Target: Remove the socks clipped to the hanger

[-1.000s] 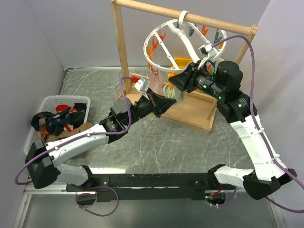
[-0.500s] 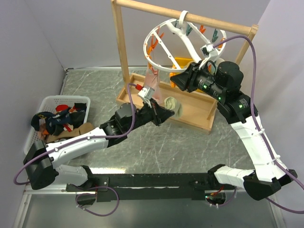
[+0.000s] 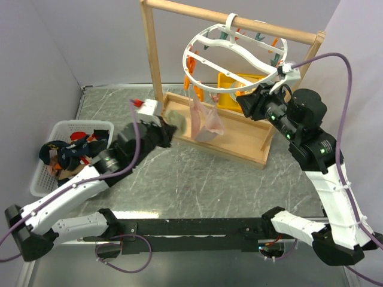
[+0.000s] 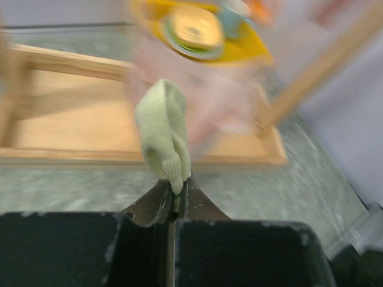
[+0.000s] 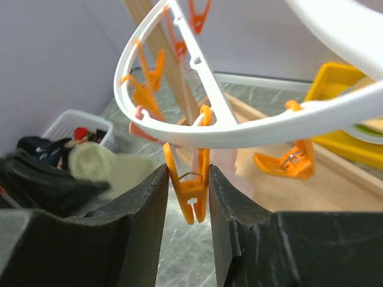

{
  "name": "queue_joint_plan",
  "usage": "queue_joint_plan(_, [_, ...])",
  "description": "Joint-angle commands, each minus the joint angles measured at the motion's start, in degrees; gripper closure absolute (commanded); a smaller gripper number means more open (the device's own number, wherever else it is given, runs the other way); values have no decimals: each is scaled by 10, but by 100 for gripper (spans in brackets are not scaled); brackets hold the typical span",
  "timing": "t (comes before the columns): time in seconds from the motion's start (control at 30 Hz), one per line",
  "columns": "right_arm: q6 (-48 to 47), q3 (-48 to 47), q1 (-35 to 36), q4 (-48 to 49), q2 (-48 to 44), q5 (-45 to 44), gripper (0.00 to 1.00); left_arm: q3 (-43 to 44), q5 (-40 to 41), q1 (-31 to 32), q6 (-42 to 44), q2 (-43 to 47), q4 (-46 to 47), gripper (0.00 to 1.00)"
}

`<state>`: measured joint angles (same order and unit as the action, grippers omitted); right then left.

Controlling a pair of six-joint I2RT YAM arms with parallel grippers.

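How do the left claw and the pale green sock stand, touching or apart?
Touching. Left wrist view: the left claw pinches the pale green sock by its lower end.

pale green sock: lower end hidden between the closed fingers of the left gripper.
pink sock: only a blurred smear in the left wrist view, outline unreadable.
yellow tray: blurred, cut by the top edge; contents unclear.
hanger: ring runs out at the top and right edges of the right wrist view.
orange clip: its top passes behind the hanger's rim.
basket: largely hidden behind the left gripper's blurred dark body.
basket socks: tangled together; their number cannot be told.
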<state>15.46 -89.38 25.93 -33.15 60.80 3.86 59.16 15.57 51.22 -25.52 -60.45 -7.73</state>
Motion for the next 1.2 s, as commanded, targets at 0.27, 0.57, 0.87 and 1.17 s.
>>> queue_joint_plan(0.27, [-43,-16,-2,-39,-47,-110,40,44,75,-214,45,101,-160,99])
queue_joint_plan(0.57, [-40,16,-1,-53,-101,-101,18,59,83,-260,46,90,-178,99])
queue_joint_plan(0.87, [4,122,-2,-39,-194,-67,0,62,111,-299,44,67,-164,99])
queue_joint_plan(1.17, [33,189,-2,-54,-235,-41,0,60,97,-386,57,38,-125,99])
